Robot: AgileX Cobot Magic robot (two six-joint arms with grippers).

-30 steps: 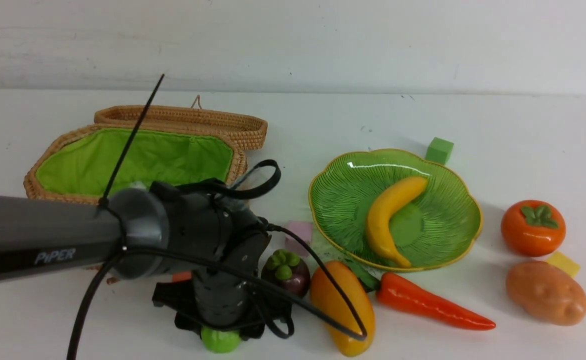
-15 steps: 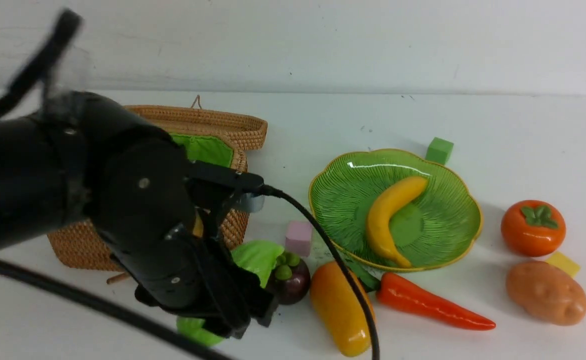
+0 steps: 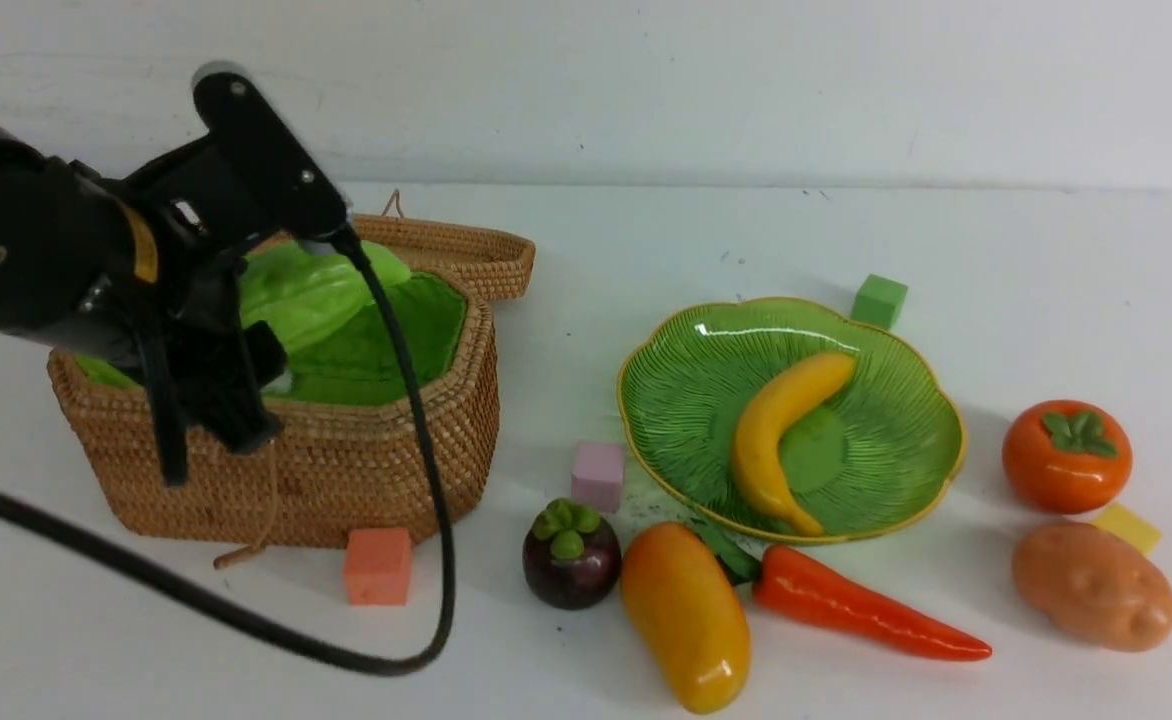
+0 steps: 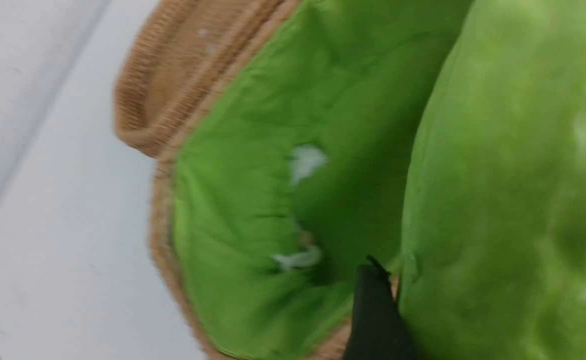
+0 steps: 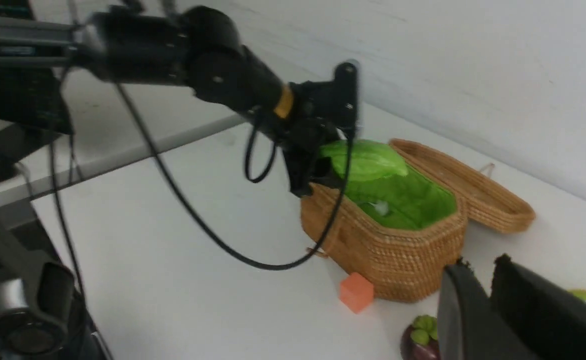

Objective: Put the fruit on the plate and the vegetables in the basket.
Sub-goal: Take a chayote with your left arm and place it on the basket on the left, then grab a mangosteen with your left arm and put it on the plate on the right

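Note:
My left gripper (image 3: 261, 345) is shut on the bumpy light-green cucumber (image 3: 311, 285) and holds it over the open wicker basket (image 3: 346, 470). In the left wrist view the cucumber (image 4: 503, 200) fills the right side of the picture, beside the green lining. The banana (image 3: 776, 430) lies on the green plate (image 3: 886, 380). In front of the plate lie the mangosteen (image 3: 571, 560), mango (image 3: 686, 615) and carrot (image 3: 856, 605). The persimmon (image 3: 1066, 455) and potato (image 3: 1091, 585) sit at far right. My right gripper (image 5: 480, 270), slightly open and empty, hangs above the mangosteen (image 5: 420, 340).
Foam cubes are scattered about: orange (image 3: 378, 565) in front of the basket, pink (image 3: 598, 475) beside the plate, green (image 3: 879, 300) behind it, yellow (image 3: 1126, 527) by the potato. The basket lid (image 3: 446, 245) lies open behind. A black cable (image 3: 416, 560) hangs from the left arm.
My left arm has lifted the cucumber from the table's front edge, up and back to above the basket. The orange cube it hid now shows.

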